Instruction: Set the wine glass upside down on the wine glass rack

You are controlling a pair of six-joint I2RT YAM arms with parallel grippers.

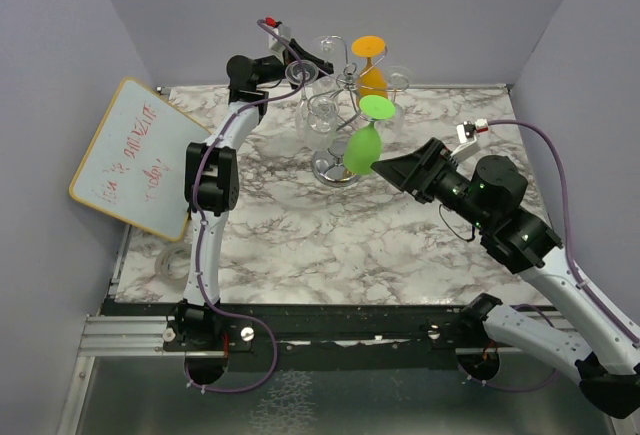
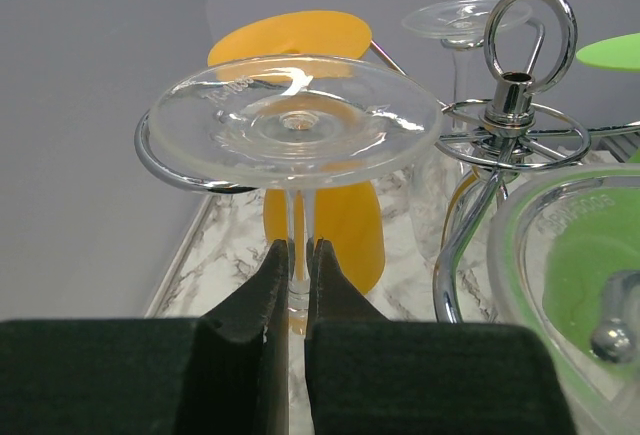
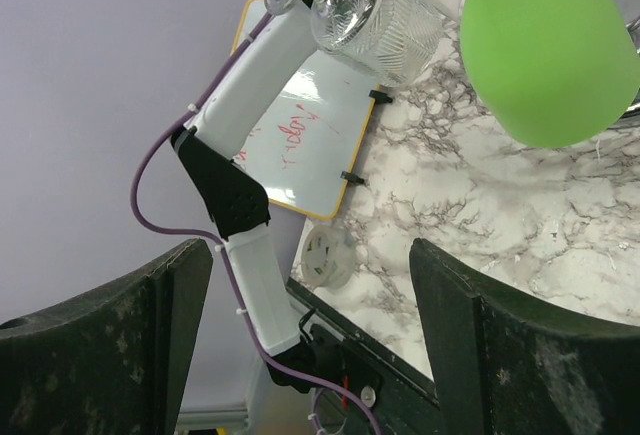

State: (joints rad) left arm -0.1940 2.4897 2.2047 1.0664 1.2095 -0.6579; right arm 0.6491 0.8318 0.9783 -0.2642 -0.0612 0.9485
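The silver wire wine glass rack (image 1: 345, 83) stands at the back middle on its round shiny base (image 1: 335, 167). Its top ring also shows in the left wrist view (image 2: 530, 25). My left gripper (image 2: 298, 255) is shut on the stem of a clear wine glass (image 2: 295, 120). The glass hangs upside down, its foot resting in a curled rack arm. In the top view this gripper (image 1: 288, 63) is at the rack's left. My right gripper (image 1: 388, 167) is open and empty, just right of a hanging green glass (image 1: 362, 147). That glass's bowl (image 3: 550, 50) shows in the right wrist view.
An orange glass (image 1: 371, 65) and another clear glass (image 2: 462, 25) hang on the rack. A whiteboard (image 1: 140, 158) leans against the left wall. A tape roll (image 1: 172, 261) lies at the front left. Walls close in the left, right and back.
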